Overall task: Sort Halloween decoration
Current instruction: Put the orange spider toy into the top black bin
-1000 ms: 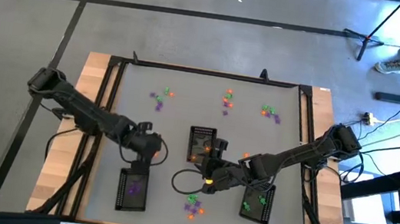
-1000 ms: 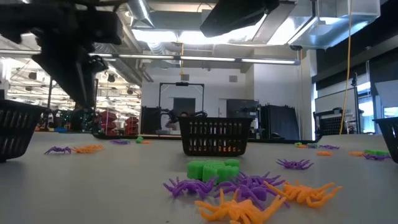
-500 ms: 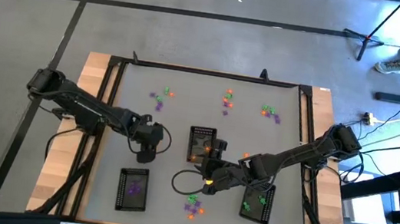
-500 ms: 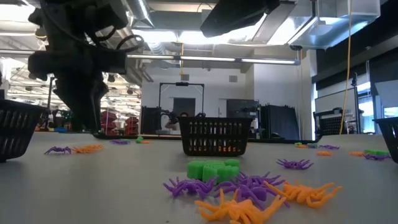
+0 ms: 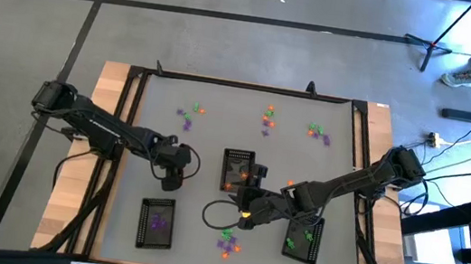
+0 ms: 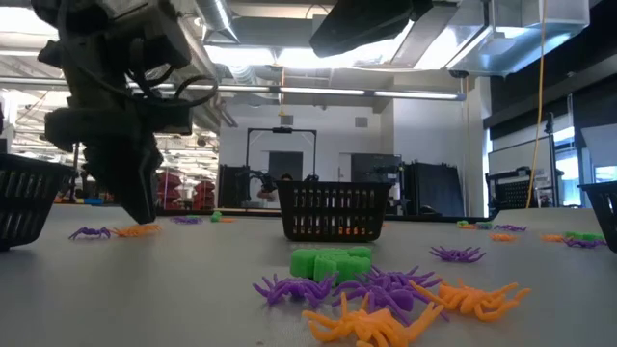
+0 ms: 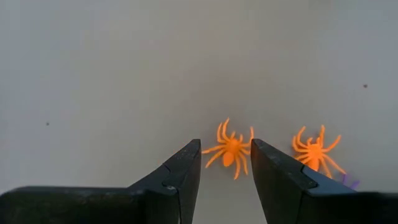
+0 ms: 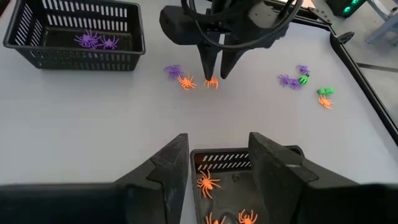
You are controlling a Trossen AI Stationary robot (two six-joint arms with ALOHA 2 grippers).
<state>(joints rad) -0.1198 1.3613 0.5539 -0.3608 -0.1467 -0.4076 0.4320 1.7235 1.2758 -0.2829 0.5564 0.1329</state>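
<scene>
Two dark, matte arms, built of slim tubular links joined by bulkier rounded joints, seen from above. The left hand point(image 5: 171, 181) and right hand point(image 5: 246, 208) each end in a pair of black, wedge-shaped fingers point(image 7: 181, 180) with flat inner faces and bevelled tips. Black cables loop in arcs off the wrist housings. A small orange light glows on the right arm's wrist.

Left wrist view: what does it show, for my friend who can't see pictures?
The left gripper points its two open dark fingers down at an orange toy spider lying between them on the gray table. A second orange spider lies beside it.
</scene>
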